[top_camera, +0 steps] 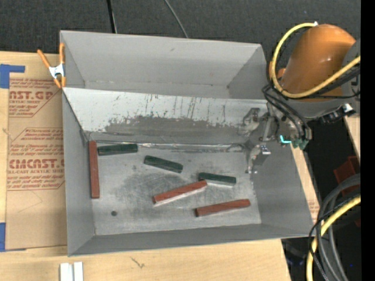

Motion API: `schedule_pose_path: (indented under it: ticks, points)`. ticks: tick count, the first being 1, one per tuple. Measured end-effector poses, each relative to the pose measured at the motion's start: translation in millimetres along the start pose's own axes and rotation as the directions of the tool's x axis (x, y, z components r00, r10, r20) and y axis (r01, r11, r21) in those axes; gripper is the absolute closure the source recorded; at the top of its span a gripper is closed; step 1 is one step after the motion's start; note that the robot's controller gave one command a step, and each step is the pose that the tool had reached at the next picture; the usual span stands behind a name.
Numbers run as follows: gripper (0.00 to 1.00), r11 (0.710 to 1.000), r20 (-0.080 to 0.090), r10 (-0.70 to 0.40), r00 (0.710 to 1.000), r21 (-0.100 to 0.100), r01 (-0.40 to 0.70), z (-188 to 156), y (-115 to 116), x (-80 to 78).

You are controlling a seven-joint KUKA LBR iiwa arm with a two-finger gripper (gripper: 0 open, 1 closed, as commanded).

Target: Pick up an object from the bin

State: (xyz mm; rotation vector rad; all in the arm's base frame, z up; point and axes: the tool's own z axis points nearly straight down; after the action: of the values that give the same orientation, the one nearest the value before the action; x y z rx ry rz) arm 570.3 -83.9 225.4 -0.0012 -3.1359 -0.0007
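Hanging at the right side of the grey metal bin (158, 60), the gripper (253, 164) sits low beside the right wall, with its tip close above the bin floor. From this angle I cannot tell whether it is spread wide or drawn narrow. Above it the wrist carries a rounded orange cover (313, 57) with yellow cables (274, 63) looped around it, and the arm comes in from the right. The thing nearest the gripper is a short dark green bar (217, 179), lying flat on the floor just to the left of the tip and a little nearer; its right end is close to the tip but apart from it. Nearer still, close to the near wall, a red bar (222, 207) lies flat and runs almost left to right. To its left a longer red bar with a pale edge (180, 192) slants the same way, and its right end lies just beside the left end of the short dark green bar; whether the two touch cannot be told. Farther left, about mid-floor, a second dark green bar (163, 164) lies slightly tilted and apart from the others. A third dark green bar (117, 149) rests at the foot of the far wall on the left. Its left end is close to the far end of an upright-running red bar (94, 170), which lies along the left wall. All six pieces lie singly on the scuffed floor.
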Motion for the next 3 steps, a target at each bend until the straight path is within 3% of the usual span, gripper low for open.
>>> schedule_pose_path:
  ticks: [1, 2, 3]
  points:
    - [0.00, 1.000, 0.008, -0.001, 1.000, 0.001, 0.001, -5, 0, -1.5]
    - [0.00, 1.000, 0.011, -0.011, 1.000, 0.002, 0.011, 59, 3, 28.6]
    - [1.00, 0.997, 0.007, -0.081, 0.997, 0.001, 0.081, 142, 13, 5.0]
